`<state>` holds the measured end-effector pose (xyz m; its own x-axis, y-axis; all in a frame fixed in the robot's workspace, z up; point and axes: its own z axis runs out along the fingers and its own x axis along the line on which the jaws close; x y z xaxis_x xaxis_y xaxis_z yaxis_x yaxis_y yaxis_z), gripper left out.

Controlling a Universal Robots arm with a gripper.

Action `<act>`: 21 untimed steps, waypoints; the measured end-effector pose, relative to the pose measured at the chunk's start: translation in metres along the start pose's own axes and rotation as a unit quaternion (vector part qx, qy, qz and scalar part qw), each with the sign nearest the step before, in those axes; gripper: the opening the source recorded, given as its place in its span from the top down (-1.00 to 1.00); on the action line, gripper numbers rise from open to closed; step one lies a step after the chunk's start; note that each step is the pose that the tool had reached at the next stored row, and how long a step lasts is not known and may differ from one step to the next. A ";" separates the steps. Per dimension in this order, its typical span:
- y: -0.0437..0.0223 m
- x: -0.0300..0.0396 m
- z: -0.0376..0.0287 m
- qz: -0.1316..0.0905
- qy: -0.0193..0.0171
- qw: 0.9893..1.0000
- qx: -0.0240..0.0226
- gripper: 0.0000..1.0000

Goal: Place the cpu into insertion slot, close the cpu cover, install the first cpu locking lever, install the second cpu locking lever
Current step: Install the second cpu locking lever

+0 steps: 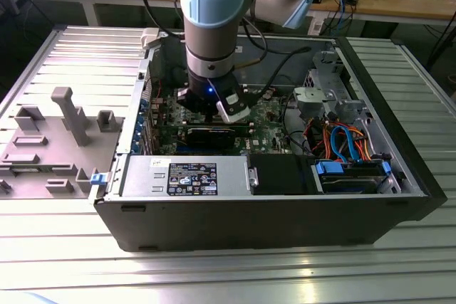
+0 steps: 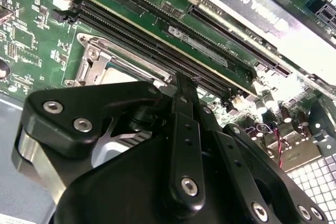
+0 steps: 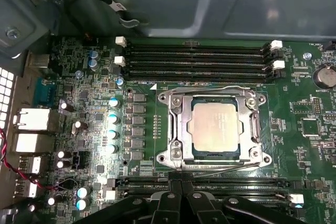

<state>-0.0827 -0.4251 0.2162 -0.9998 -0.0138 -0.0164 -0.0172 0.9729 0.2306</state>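
Note:
The cpu (image 3: 215,124), a pale silver square, lies flat in the insertion slot (image 3: 258,157) on the green board. The cpu cover (image 3: 179,124), a silvery frame, is down around it. Thin wire locking levers run along two opposite sides of the socket, one (image 3: 210,88) by the far memory slots and one (image 3: 220,167) on the side nearest my fingers. My gripper (image 3: 180,183) is shut with nothing between its fingers, its tips just beside that nearer lever. In the second wrist view the gripper (image 2: 185,81) hangs over the socket's edge, past the cpu (image 2: 118,74). In the exterior view the gripper (image 1: 206,113) is low inside the case.
Rows of long memory slots (image 3: 199,56) flank the socket. A black expansion card (image 2: 252,3) stands close by. The open computer case (image 1: 285,226) holds a power supply (image 1: 185,176) and a drive bay with coloured cables (image 1: 342,147). A grey fixture tray (image 1: 57,140) lies at the exterior view's left.

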 end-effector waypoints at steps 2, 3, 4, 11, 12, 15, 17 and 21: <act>-0.0013 0.0002 -0.0001 0.000 0.000 1.000 -0.001 0.79; -0.0019 0.0003 -0.0001 0.000 0.000 1.000 -0.002 0.79; -0.0024 0.0004 -0.0001 0.000 0.000 1.000 -0.002 0.79; -0.0044 0.0066 0.0038 0.000 0.000 1.000 -0.009 0.79; -0.0044 0.0070 0.0040 0.000 0.000 1.000 -0.010 0.79; -0.0043 0.0073 0.0064 0.000 0.000 1.000 -0.015 0.79; -0.0043 0.0074 0.0080 0.000 0.000 1.000 -0.017 0.79; -0.0043 0.0111 0.0100 0.000 0.000 1.000 -0.021 0.79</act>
<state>-0.0935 -0.4271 0.2053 -0.9998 -0.0129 -0.0169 -0.0171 0.9622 0.2719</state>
